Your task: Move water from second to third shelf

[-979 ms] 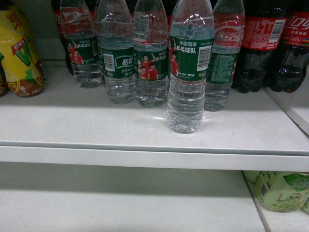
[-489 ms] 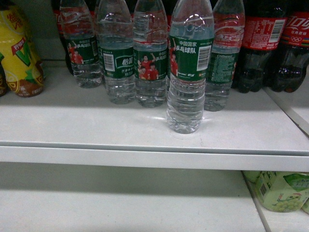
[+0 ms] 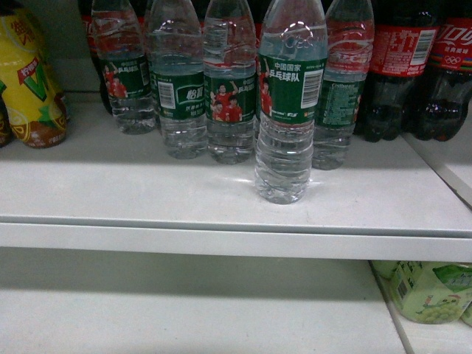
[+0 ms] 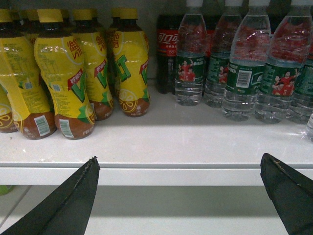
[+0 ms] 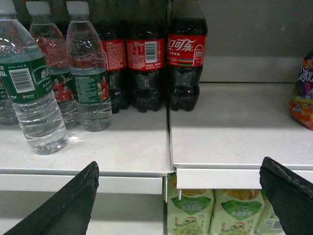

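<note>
Shelving, white [image 3: 221, 199]: you had two tiers in the head view, the upper one stocked, the lower one [image 3: 184, 317] bare at the left and middle. In both wrist views the upper tier's front lip ran level with the pincer tips.

Yellow drink bottles [image 4: 68, 73]: you had a cluster of them, yellow-capped with brown bases, standing up and left of the left pincer [image 4: 178, 169] on the upper tier.

Cola bottles [image 5: 186, 58]: dark, red-labelled, at the back of the upper tier, above and between the fingers of the right pincer [image 5: 178, 169].

Water [image 3: 289, 103]: your task item, a clear ribbed bottle with a dark green label. It stood upright on the upper tier, alone in front of a row of like bottles [image 3: 177, 88]. In the right wrist view it sat above and left of the right pincer's left finger [image 5: 73, 196], well apart from it. In the left wrist view only a sliver showed at the right edge, above the left pincer's right finger [image 4: 288, 191].

Green-labelled packs [image 5: 190, 213]: on the lower tier, showing between the right pincer's fingers.

Purple packet [image 5: 303, 98]: up and right of the right pincer, mostly cut off.

Left pincer: spread wide, holding nothing.

Right pincer: spread wide, holding nothing.
</note>
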{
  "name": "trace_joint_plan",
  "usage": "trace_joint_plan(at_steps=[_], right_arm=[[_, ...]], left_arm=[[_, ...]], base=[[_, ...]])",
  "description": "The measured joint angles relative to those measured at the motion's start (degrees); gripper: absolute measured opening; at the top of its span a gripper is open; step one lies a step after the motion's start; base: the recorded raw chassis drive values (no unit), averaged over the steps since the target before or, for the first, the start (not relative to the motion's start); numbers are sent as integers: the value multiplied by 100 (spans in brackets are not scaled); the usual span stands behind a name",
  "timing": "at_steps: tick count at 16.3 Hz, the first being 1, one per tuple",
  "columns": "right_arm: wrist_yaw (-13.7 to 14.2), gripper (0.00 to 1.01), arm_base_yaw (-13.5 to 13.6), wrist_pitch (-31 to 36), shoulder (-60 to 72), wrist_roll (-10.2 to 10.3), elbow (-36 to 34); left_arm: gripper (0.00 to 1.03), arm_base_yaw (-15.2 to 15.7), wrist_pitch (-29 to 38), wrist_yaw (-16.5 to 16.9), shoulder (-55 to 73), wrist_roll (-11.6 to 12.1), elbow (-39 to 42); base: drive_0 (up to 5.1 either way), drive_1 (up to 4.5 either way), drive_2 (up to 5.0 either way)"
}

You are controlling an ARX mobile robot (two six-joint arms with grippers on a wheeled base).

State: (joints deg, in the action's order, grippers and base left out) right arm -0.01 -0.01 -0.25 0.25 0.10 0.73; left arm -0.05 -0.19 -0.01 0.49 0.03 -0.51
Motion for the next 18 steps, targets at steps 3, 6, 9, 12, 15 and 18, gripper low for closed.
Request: trace_joint_plan(at_steps=[3,6,9,12,15,18], right_arm=[[-13,98,-92,68,619,752,129],[-444,98,-431,1532,2044,955,907],[-557,98,-221,2417,3515,951,1683],[-374,98,695,2702,4354,769,1814],[-168,98,1543,3366,5431,584,1674],[-70,98,1926,4199,6913,612,1759]], left_arm=[[98,0,0,0,0,0,0],[98,0,0,0,0,0,0],[98,0,0,-2,0,0,0],[98,0,0,0,0,0,0],[98,0,0,0,0,0,0],[98,0,0,0,0,0,0]], base=[[0,0,0],[0,0,0],[0,0,0],[0,0,0],[0,0,0],[0,0,0]])
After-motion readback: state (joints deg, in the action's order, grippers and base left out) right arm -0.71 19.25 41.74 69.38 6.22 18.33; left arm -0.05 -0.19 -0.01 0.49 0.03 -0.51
